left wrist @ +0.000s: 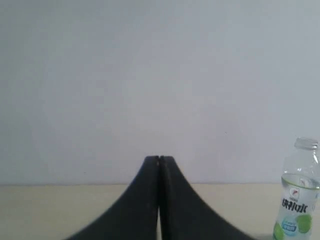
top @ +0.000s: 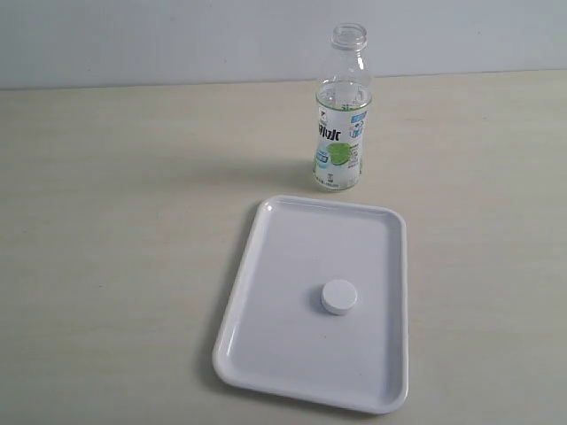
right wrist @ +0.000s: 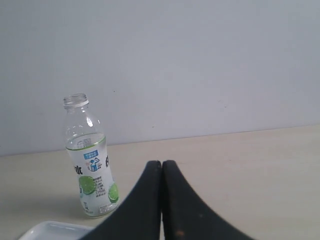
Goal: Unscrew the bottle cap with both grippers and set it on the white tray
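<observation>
The bottle (top: 341,115) stands upright and uncapped on the table behind the white tray (top: 266,266). The bottle cap (top: 339,297) lies flat on the tray, right of its middle. Neither gripper shows in the exterior view. In the left wrist view my left gripper (left wrist: 159,159) is shut with nothing in it, and the bottle (left wrist: 299,200) stands off to one side. In the right wrist view my right gripper (right wrist: 161,163) is shut and empty, with the bottle (right wrist: 90,160) and a corner of the tray (right wrist: 50,230) beyond it.
The pale wooden table (top: 106,221) stretches around the tray, and a plain light wall (top: 177,35) rises behind it.
</observation>
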Motion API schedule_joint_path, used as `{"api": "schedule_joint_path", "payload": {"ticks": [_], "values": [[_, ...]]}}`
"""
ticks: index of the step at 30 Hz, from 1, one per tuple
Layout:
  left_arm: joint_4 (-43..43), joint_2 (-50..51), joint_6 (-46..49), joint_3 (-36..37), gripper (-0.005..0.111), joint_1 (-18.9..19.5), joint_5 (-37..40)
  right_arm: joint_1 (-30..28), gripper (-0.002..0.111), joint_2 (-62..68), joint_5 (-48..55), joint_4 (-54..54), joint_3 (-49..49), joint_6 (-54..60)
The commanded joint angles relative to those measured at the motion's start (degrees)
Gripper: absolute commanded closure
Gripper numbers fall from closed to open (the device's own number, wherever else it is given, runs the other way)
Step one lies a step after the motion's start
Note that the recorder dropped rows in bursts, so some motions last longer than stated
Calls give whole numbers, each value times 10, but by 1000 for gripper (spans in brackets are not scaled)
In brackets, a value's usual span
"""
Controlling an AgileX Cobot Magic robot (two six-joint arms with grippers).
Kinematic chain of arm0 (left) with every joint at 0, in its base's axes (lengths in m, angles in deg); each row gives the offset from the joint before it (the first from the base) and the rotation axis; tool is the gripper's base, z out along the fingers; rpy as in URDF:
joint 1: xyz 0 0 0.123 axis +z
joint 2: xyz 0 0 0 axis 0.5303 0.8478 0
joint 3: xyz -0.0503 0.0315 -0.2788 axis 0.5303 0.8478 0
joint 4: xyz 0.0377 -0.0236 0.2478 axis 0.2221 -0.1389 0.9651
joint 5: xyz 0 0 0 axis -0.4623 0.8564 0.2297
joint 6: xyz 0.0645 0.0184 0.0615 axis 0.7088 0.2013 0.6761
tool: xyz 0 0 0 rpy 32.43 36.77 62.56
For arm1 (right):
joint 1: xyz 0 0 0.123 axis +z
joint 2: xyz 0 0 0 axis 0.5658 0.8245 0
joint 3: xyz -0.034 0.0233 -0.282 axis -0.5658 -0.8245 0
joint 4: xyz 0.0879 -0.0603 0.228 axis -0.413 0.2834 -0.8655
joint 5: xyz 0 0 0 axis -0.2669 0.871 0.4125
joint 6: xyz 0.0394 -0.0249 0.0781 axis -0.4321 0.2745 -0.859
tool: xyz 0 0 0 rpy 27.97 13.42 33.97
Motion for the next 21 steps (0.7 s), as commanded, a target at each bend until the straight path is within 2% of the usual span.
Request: {"api": "schedule_joint_path", "payload": {"ticks": [1,4,10,18,19,21], "values": [[-7,-7,-27,1,107,-5,69,-4,108,-4,-2,0,-3,0],[-7,-7,-22,1,107,-5,83,-4,108,-4,-2,0,-3,0],[-7,-7,-24,1,107,-5,47,-4,108,-4,-2,0,-3,0],[-11,-7,-22,1,107,-5,51,-4,108,-4,-6,-3,-3,0],[-27,-7,-12,1,107,-5,52,-4,108,-4,-6,-3,-3,0],[-129,-7,70,1,107,-5,70,-4,108,-4,-6,-3,-3,0]]}}
